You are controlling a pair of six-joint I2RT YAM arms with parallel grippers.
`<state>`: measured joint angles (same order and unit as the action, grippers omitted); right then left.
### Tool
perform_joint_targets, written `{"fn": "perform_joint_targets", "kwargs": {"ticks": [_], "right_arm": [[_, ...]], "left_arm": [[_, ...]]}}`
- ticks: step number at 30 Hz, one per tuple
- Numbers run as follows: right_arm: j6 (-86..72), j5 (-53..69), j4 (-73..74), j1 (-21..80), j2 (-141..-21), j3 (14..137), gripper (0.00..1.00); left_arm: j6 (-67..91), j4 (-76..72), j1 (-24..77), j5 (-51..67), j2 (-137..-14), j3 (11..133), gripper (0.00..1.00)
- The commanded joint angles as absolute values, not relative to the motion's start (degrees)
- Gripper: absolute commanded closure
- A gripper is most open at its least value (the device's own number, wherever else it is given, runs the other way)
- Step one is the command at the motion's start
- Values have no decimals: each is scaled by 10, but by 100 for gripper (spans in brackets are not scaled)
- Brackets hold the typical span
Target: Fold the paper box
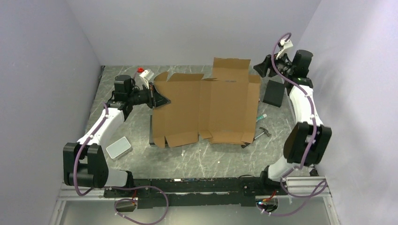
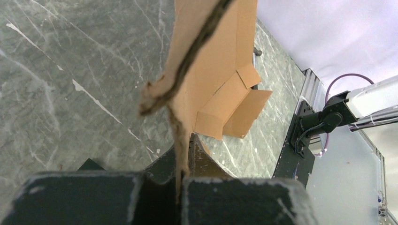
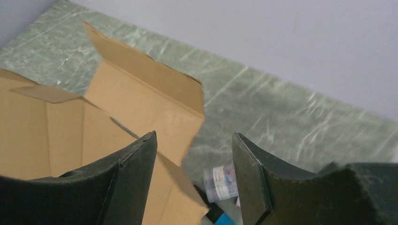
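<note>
The paper box (image 1: 206, 108) is a brown cardboard sheet mid-table, its left side held up off the table, with its rear flap (image 1: 231, 69) standing up. My left gripper (image 1: 160, 100) is shut on the sheet's left edge. In the left wrist view that frayed edge (image 2: 180, 140) runs straight into the left gripper (image 2: 185, 150), pinched between the closed jaws. My right gripper (image 1: 263, 68) hovers open above the box's back right corner. In the right wrist view the right gripper (image 3: 193, 136) has wide-apart fingers with nothing between them, and the cardboard flap (image 3: 141, 101) lies below and to the left.
A black block (image 1: 274, 93) sits right of the box near the right arm. A grey tin (image 1: 118, 147) lies front left. A white and red item (image 1: 145, 73) is at the back left. A pen (image 1: 261, 117) and a small tool (image 1: 263, 133) lie at the box's right edge.
</note>
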<state>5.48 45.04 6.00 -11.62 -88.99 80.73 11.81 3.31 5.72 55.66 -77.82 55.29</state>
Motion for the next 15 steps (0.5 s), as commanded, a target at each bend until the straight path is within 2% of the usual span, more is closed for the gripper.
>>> {"fn": "perform_joint_targets", "kwargs": {"ticks": [1,4,6,11,15], "right_arm": [[7,434,66,-122,-952,835,43],[13,438,74,-133,-969,839,52],[20,479,85,-144,-977,838,51],[69,579,146,-152,-986,845,26],[89,586,164,-152,-982,831,24]], "left_arm": [[105,20,61,571,-749,565,100],[100,25,62,568,-746,565,100],[101,24,62,569,-747,566,100],[98,29,63,564,-746,567,100],[98,28,63,565,-744,566,100]]}}
